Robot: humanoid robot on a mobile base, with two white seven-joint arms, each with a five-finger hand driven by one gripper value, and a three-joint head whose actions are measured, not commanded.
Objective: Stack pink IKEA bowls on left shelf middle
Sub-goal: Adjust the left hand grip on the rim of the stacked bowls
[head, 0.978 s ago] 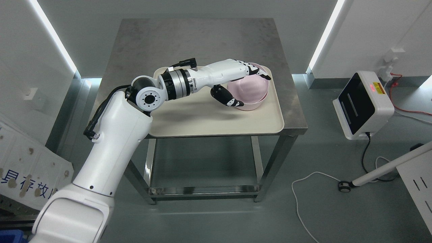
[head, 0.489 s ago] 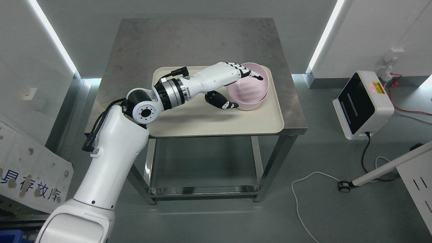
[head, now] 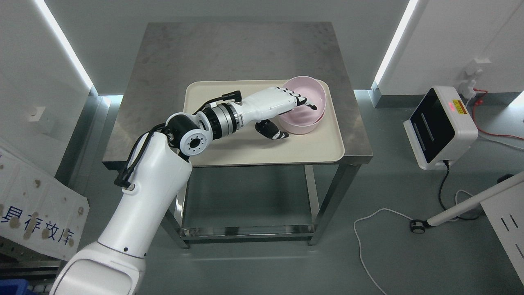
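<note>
a steel table (head: pixel 229 49) stands on a grey floor between two lit wall strips, carrying a cream tray (head: pixel 229 143) along its front edge. the left hand (head: pixel 282 107) reaches across the tray, its fingers (head: pixel 301 100) laid over the near-left rim of the pink bowls (head: pixel 305 108) and dipping inside, the thumb (head: pixel 272 131) low outside against the wall. it looks like a rim pinch, though whether it is closed firm on the wall is hard to tell. the bowls sit nested, one inside the other, in the tray's far right corner, near the table's right edge. the right arm is out of sight. beyond the table, a white box (head: pixel 440 127) and a cable (head: pixel 368 229) lie on the floor to the right.

the risk i judge here: a pinch on one side may tilt the stack, and only the inner bowl may come up, or the thin rim may slip free mid-lift.
</note>
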